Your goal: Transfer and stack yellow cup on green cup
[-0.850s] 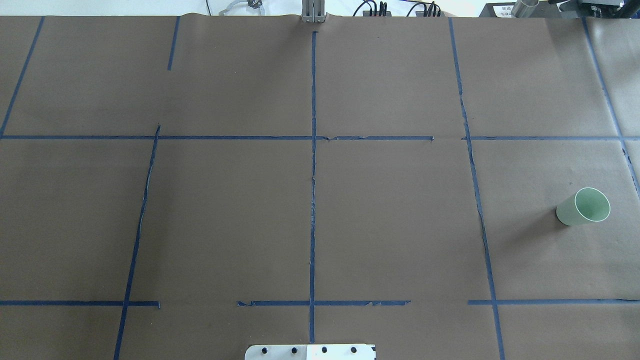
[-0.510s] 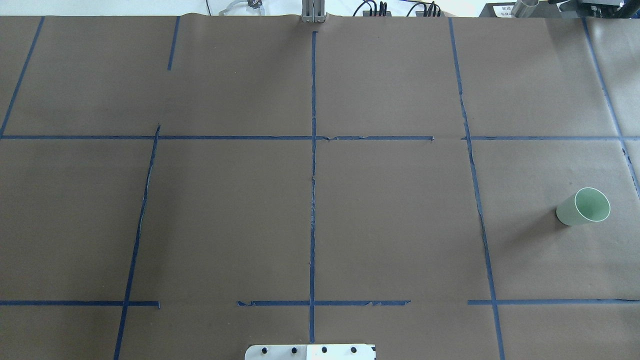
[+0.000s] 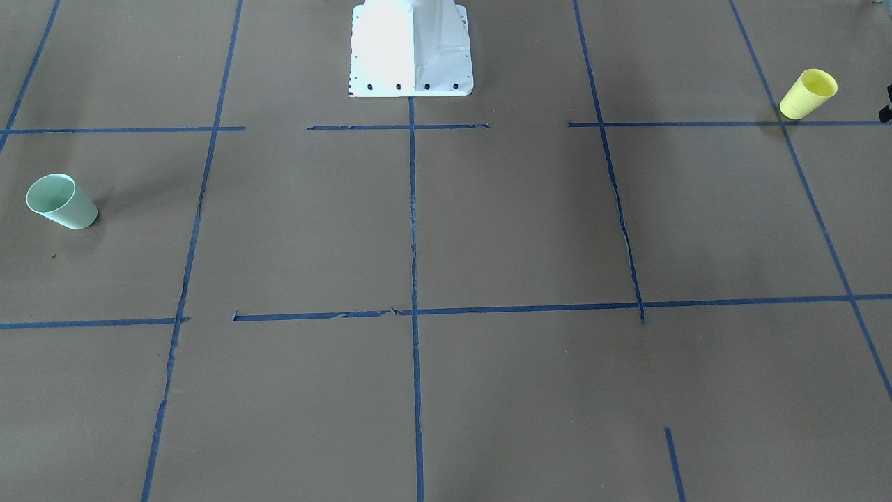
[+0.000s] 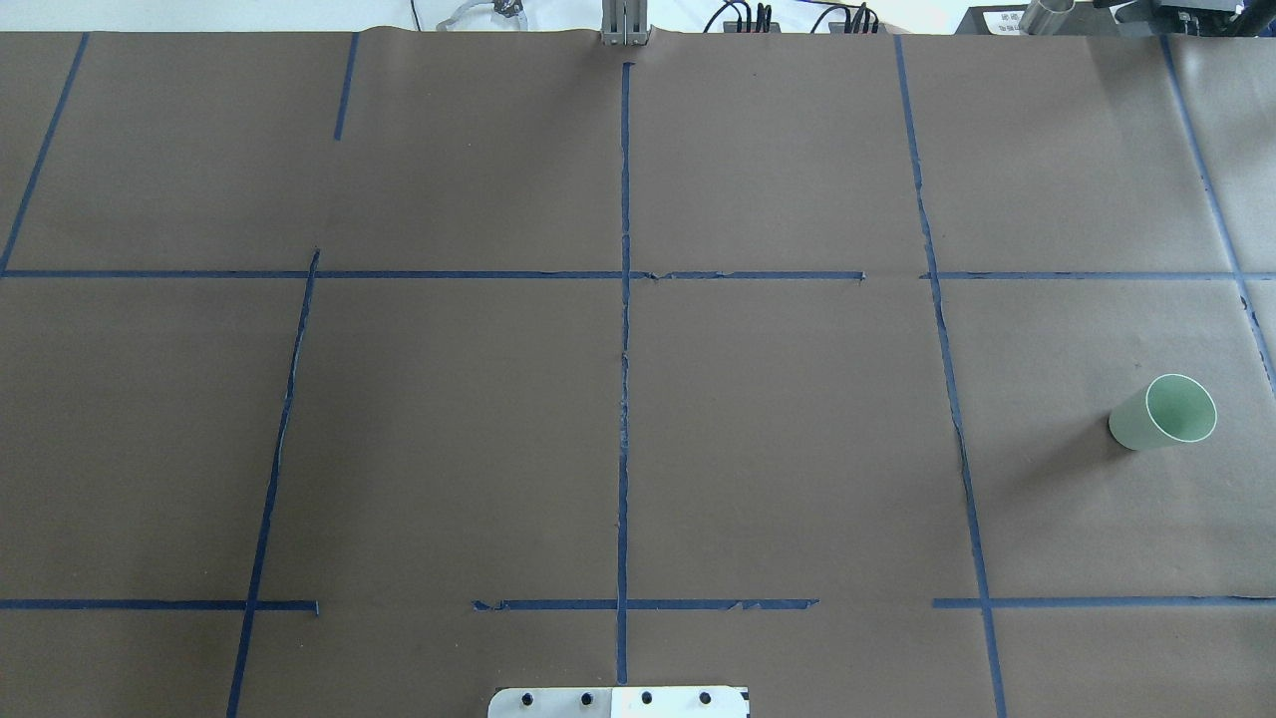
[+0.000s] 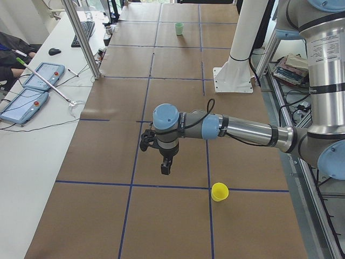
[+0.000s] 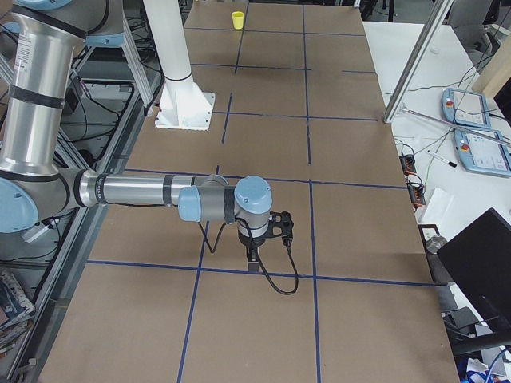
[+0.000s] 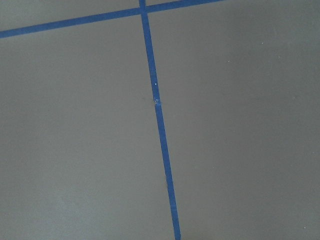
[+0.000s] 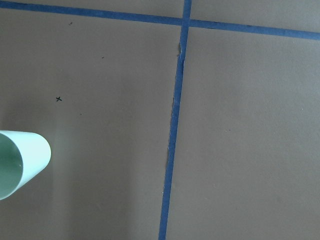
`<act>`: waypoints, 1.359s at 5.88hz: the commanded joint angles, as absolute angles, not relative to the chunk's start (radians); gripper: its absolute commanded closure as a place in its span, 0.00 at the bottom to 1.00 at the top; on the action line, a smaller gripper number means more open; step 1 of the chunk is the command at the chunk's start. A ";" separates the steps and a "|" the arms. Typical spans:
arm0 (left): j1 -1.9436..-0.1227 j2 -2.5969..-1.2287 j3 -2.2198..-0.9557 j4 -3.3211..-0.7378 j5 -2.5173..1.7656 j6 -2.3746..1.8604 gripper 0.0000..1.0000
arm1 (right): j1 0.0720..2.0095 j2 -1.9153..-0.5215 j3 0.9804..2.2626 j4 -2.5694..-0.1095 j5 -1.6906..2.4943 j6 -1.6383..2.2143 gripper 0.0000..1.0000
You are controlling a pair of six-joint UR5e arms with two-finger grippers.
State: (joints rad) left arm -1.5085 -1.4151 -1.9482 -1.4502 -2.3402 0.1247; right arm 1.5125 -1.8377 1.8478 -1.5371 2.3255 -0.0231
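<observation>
Desk [image 4: 778, 439]: covered in brown paper, gridded with blue tape. Left arm [image 5: 245, 129] and right arm [image 6: 136, 191]: each reaches out low over the desk, at opposite ends. Left gripper [image 5: 166, 165] and right gripper [image 6: 253, 260]: both point down; whether released or clenched cannot be told. Yellow cup [image 5: 219, 191]: upright on the desk, near the left gripper, not touched. Green cup [image 4: 1163, 412]: upright at the right end, well apart from the yellow cup.

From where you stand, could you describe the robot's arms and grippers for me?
The left arm and right arm are silver tubes with grey joints and light-blue caps. The left gripper and right gripper are black; a black cable loops under the right one.
</observation>
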 commanded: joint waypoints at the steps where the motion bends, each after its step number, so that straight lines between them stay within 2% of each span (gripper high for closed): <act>1: -1.516 -1.471 -1.983 -1.473 -2.344 0.135 0.00 | 1.513 -1.838 1.850 -1.536 2.326 -0.023 0.00; 4: -1.420 -1.418 -2.049 -1.645 -2.329 -0.331 0.00 | 1.513 -1.838 1.850 -1.536 2.326 -0.023 0.00; 7: -1.005 -1.376 -2.222 -1.700 -1.890 -1.019 0.00 | 1.513 -1.838 1.850 -1.528 2.355 -0.023 0.00; 8: -0.848 -1.353 -2.246 -1.694 -1.700 -1.243 0.00 | 1.513 -1.838 1.850 -1.528 2.355 -0.021 0.00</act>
State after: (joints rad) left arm -1.0006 -1.3759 -2.2105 -1.6971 -1.8772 -1.0189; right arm 1.5125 -1.8377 1.8500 -1.5298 2.3534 -0.0225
